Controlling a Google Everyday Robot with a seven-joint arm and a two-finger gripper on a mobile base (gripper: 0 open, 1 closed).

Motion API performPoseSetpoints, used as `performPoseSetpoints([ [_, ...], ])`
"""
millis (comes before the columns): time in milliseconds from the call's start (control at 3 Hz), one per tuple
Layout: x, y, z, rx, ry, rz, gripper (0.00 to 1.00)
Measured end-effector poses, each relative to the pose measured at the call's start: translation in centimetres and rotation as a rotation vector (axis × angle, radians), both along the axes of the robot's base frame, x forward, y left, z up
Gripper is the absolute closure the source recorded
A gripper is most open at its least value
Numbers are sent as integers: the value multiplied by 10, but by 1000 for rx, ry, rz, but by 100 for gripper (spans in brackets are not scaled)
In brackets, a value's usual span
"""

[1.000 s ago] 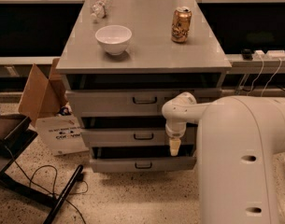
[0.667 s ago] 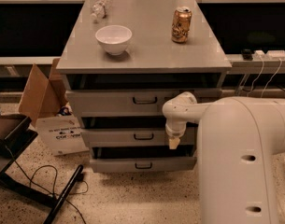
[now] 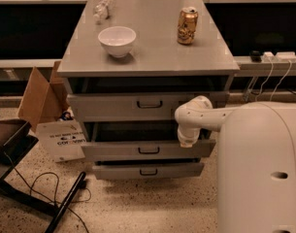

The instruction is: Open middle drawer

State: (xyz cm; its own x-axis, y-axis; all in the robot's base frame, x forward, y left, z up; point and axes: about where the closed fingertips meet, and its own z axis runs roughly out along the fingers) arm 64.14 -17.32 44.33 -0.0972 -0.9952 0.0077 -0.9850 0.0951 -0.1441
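The grey cabinet (image 3: 147, 64) has three drawers stacked. The middle drawer (image 3: 113, 151) has a low flat grey front and a small black bar handle (image 3: 148, 150). It stands pulled out a little, with a dark gap above its front. My gripper (image 3: 185, 141) hangs down from the white arm (image 3: 205, 118) at the right part of this drawer, at the top edge of its front and right of the handle. The top drawer (image 3: 113, 106) and the bottom drawer (image 3: 147, 171) also stand slightly out.
On the cabinet top stand a white bowl (image 3: 117, 40) and a gold can (image 3: 187, 25), and a clear bottle (image 3: 103, 6) lies on its side. A cardboard box (image 3: 38, 98) with a white printed side stands at the left. A black stand with cables (image 3: 65, 203) lies on the floor. My white body (image 3: 261, 169) fills the right.
The middle drawer front has come forward toward the camera, and the gap above it has widened. My gripper moved with it and now shows less below the wrist.
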Motion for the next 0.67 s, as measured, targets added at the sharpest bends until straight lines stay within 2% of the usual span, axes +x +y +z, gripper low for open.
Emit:
performPoseSetpoints([
  [333, -5, -4, 13, 24, -26, -31, 98],
  [667, -5, -4, 13, 24, -26, -31, 68],
])
